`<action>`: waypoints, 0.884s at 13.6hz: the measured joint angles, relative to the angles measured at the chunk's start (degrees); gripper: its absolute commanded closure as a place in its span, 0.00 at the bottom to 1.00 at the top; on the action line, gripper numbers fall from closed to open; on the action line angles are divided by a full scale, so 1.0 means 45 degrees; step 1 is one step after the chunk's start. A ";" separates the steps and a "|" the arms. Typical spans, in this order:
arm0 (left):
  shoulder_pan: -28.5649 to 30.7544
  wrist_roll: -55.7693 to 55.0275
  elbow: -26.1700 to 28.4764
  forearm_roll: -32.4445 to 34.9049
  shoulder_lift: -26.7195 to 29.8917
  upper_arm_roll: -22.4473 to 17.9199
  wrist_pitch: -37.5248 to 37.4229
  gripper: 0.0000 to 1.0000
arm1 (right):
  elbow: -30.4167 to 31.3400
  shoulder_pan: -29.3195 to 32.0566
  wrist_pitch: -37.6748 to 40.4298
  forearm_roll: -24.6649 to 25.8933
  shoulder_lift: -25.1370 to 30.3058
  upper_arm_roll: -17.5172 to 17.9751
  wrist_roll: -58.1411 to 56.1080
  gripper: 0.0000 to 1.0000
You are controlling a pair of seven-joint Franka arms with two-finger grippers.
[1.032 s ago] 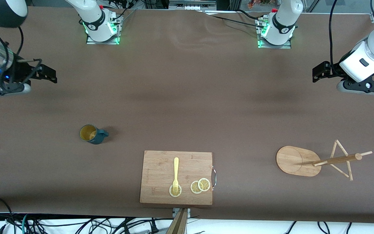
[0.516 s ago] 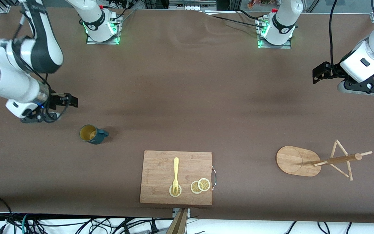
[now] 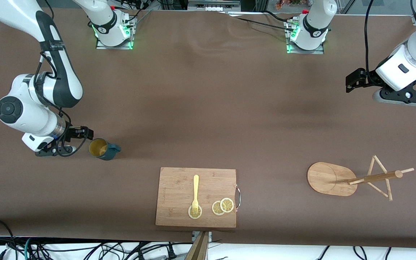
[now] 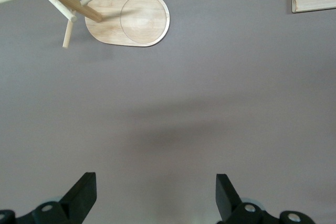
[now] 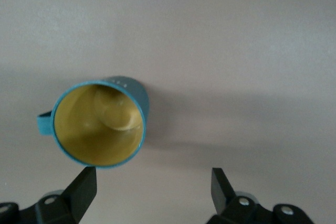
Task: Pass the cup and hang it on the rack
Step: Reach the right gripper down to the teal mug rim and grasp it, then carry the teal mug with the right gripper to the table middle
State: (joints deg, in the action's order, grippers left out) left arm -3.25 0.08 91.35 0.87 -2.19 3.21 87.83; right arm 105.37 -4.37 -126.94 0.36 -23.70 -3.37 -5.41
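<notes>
Table [image 3: 208, 90]: flat brown matte cloth, faint ripples up between the two arm bases.

Cutting board [image 3: 196, 197]: rectangular bamboo with a metal loop handle on the edge toward the left arm's end. On it a pale yellow fork [image 3: 195, 194], long axis running nearer-to-farther from the front camera, tines at the near end on one lemon slice [image 3: 195, 212]; two more overlapping slices [image 3: 222, 206] beside it.

Rack [image 3: 332, 179]: light wood, oval flat base, standing upright toward the left arm's end from the board. In the front view its post leans away from the board, with thin dowel pegs crossing near the top.

Cup [image 3: 102, 148]: dark teal, yellowish inside, upright with the mouth up, on the table toward the right arm's end from the board and farther from the front camera. Its thin loop handle points toward the board's side.

Right gripper [image 3: 81, 133]: fingers spread wide, holding nothing, just beside the cup's rim on the side away from the board. It has swung in and down from the table's edge since a second ago; cup, board and rack unmoved.

Left gripper [image 3: 352, 80]: fingers apart, empty, waiting over bare table, well apart from the rack, barely shifted.
</notes>
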 measured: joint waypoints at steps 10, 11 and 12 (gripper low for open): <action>-0.0018 0.0000 -0.0142 0.0000 0.0000 0.0045 -0.0005 0.00 | -0.0933 0.0003 -0.0617 -0.0242 -0.1643 0.0006 0.0001 0.31; -0.0017 0.0000 -0.0144 0.0000 0.0000 0.0040 -0.0006 0.00 | -0.0934 0.0003 -0.0701 -0.0273 -0.1764 0.0011 0.0009 0.37; -0.0015 0.0000 -0.0146 0.0000 -0.0001 0.0036 -0.0006 0.00 | -0.0934 0.0003 -0.0748 -0.0285 -0.1863 0.0021 0.0013 0.44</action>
State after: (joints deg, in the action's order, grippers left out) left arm -3.32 0.08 90.69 0.87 -2.20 3.37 87.80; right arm 101.17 -4.36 -130.30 -0.92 -32.08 -3.28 -5.35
